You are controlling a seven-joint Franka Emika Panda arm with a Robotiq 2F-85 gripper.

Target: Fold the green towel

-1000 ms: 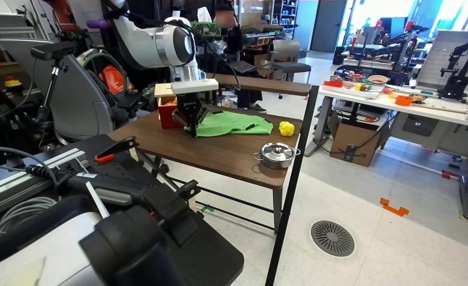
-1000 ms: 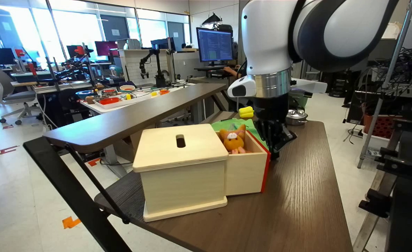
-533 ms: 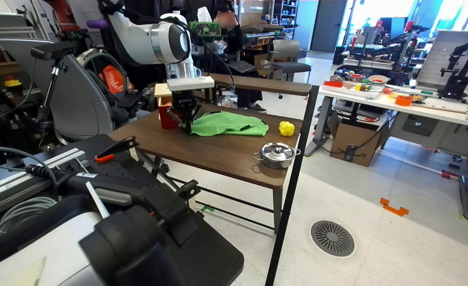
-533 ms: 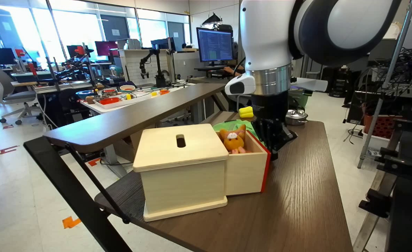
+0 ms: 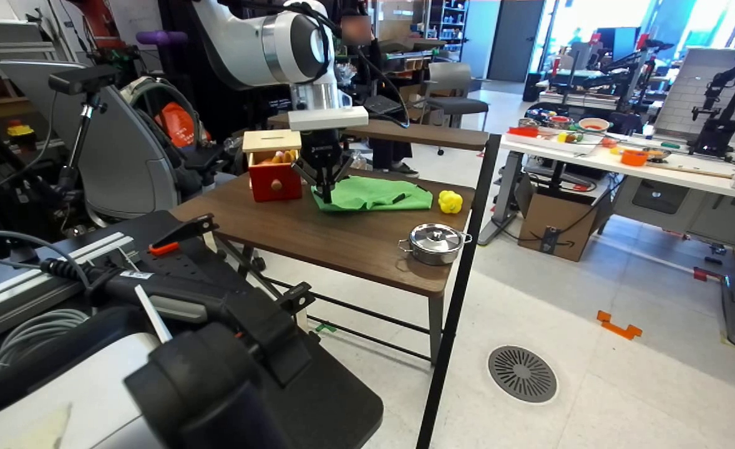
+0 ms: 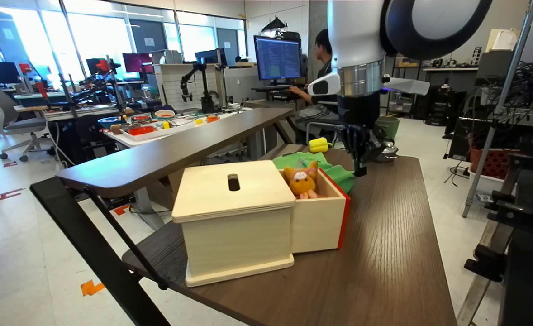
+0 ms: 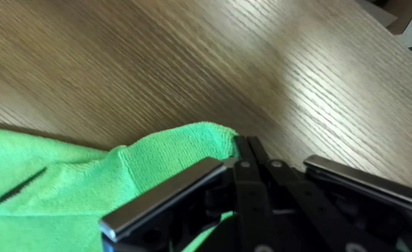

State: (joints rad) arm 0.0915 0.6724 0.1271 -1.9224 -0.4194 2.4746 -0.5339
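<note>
The green towel lies rumpled on the wooden table, with a thin dark mark on it. In an exterior view its near end shows just beyond the open drawer. My gripper is at the towel's end beside the box, also seen from behind the box. In the wrist view the fingers of my gripper are together, with a corner of the towel drawn up to the left fingertip. The gripper looks shut on that corner; the cloth between the pads is hidden.
A wooden box with a red drawer front stands beside the gripper, its drawer open with an orange plush toy inside. A yellow ball-like toy and a steel pot stand on the table. A raised shelf runs along one side.
My gripper has first shifted slightly towards the box, then risen and moved away from it. The towel has shifted along with it both ways. The red drawer front is now more fully in view.
</note>
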